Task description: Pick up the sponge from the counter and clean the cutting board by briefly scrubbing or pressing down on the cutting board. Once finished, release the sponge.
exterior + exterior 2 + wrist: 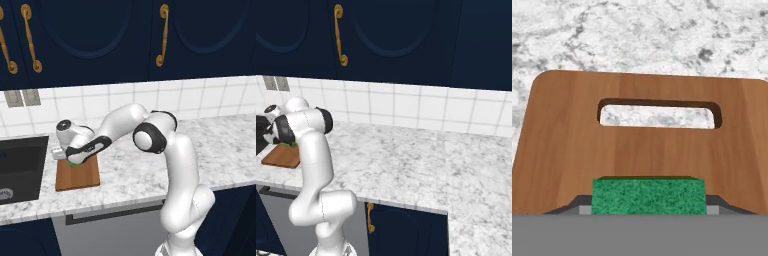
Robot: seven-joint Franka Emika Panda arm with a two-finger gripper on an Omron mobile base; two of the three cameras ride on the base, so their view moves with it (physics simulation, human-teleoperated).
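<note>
The brown wooden cutting board (78, 176) lies on the marbled counter (150, 170) just right of the sink. My gripper (74, 161) is down over the board's far end, shut on the green sponge (75, 164). In the hand view the sponge (648, 196) sits between the dark fingertips (572, 204), low against the cutting board (647, 150), whose slot handle (659, 114) lies just beyond it. From the right base view the cutting board (280, 156) shows at the far left, with a sliver of the sponge (290, 144) behind my arm.
A black sink basin (20, 167) lies directly left of the board. The white tiled wall (150, 100) and dark blue upper cabinets (100, 35) stand behind. Open counter (406, 165) stretches to the right of the board.
</note>
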